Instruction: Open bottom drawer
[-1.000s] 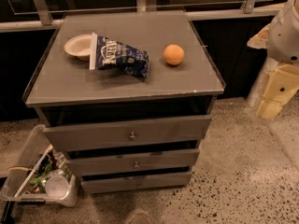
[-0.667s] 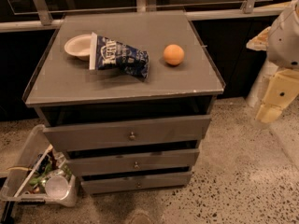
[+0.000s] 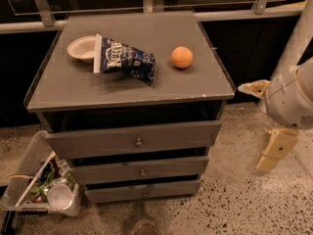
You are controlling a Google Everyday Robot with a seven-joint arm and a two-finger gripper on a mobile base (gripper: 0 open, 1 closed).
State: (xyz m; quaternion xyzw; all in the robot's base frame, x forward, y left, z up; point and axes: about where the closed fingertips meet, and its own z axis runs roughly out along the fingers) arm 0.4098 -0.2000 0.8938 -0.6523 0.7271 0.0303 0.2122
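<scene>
The bottom drawer (image 3: 144, 191) is the lowest and slimmest of three grey fronts on a grey cabinet (image 3: 73, 89), with a tiny round knob (image 3: 145, 194) at its centre. Its front sits set back under the middle drawer (image 3: 142, 169) and looks shut. The top drawer (image 3: 137, 139) is the tallest front. My gripper (image 3: 268, 126), white with beige parts, hangs in the air to the right of the cabinet at about top-drawer height. It is well clear of the cabinet and touches nothing.
On the cabinet top lie a white bowl (image 3: 80, 48), a blue chip bag (image 3: 124, 60) and an orange (image 3: 182, 57). A clear bin (image 3: 41, 192) of trash stands on the speckled floor at the lower left. A metal rail (image 3: 146, 16) runs behind.
My gripper has moved down and a little left, closer to the cabinet's right side. The drawers and the things on top have not moved.
</scene>
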